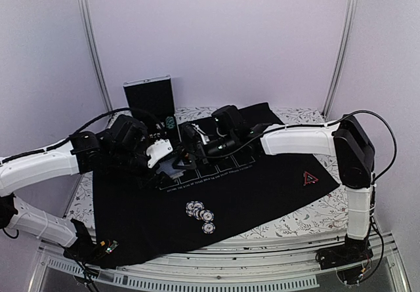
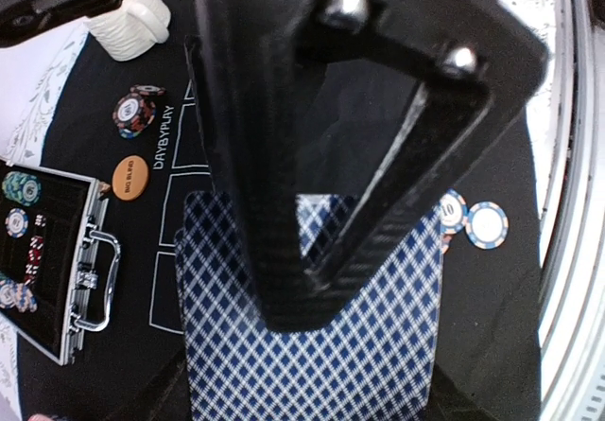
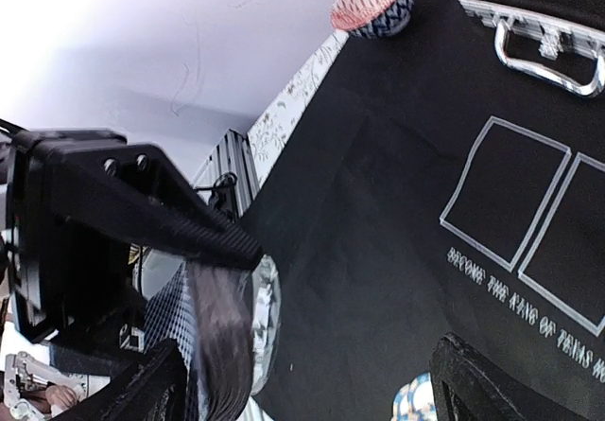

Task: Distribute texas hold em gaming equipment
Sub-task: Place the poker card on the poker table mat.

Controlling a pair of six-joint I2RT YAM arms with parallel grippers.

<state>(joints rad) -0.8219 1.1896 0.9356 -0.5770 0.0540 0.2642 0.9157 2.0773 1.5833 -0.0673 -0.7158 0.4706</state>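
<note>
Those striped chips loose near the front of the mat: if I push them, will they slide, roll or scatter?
The poker chips lie flat, so they probably won't roll. The cloth-like mat likely drags on them, so expect short slides. They cluster loosely rather than stack, so a push would probably spread them apart.

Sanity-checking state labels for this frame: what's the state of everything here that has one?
left gripper: shut on the deck of cards
right gripper: open, empty
deck of cards: held in the left gripper
chip case: open, lid upright
chips: lying loose on the mat, some overlapping
</note>
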